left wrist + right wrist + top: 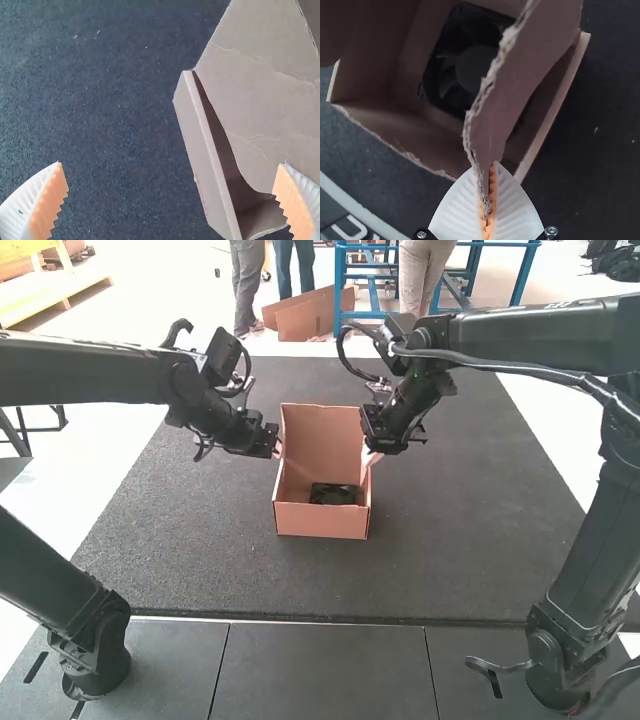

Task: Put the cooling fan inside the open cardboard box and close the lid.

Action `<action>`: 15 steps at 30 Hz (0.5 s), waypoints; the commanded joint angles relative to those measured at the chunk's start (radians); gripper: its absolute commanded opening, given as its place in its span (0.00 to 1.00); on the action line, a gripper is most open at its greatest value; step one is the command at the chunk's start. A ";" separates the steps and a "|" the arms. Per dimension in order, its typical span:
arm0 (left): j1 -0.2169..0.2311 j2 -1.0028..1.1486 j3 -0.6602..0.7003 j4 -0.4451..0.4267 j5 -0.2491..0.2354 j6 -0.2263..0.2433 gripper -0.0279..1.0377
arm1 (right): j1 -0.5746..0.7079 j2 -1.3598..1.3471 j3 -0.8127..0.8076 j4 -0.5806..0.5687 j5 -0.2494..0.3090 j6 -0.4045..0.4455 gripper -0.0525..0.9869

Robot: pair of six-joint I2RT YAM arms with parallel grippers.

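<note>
Down the middle of the high view, one cardboard box sits on the dark mat covering the bench. Its top is open, and one cooling fan lies on its floor, mostly in shadow, just a dark slab showing behind the front wall. From my right wrist the fan is half hidden too, because a torn-edged flap cuts straight across it. My right tool is clenched on that flap's lower edge, orange pads pinched together with cardboard between them. From above, it sits at the box's right rim. My left tool is released, its two fingers spread wide. One pad is just beside a cardboard panel; touching or not, I can't tell. That panel runs off the frame's right edge. From above, this tool's fingertips at the box's upper left corner are hard to pick out. Count: one box, one fan, two tools.
</note>
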 commanded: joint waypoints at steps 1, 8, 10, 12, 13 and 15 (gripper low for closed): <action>-0.008 -0.042 -0.022 0.011 0.014 0.004 0.93 | 0.028 -0.028 -0.024 0.008 -0.034 -0.015 0.04; -0.008 -0.067 -0.058 0.014 0.017 0.004 0.93 | 0.037 -0.028 -0.058 0.021 -0.034 -0.018 0.04; -0.008 -0.075 -0.068 0.012 0.017 0.004 0.93 | 0.037 -0.025 -0.062 0.021 -0.034 -0.021 0.04; -0.008 -0.084 -0.071 0.006 0.017 0.004 0.93 | 0.039 -0.025 -0.067 0.021 -0.028 -0.023 0.04; -0.008 -0.090 -0.072 -0.001 0.015 0.004 0.93 | 0.037 -0.023 -0.067 0.021 -0.027 -0.023 0.04; -0.008 -0.102 -0.074 -0.014 0.015 0.004 0.93 | 0.037 -0.022 -0.067 0.021 -0.019 -0.023 0.03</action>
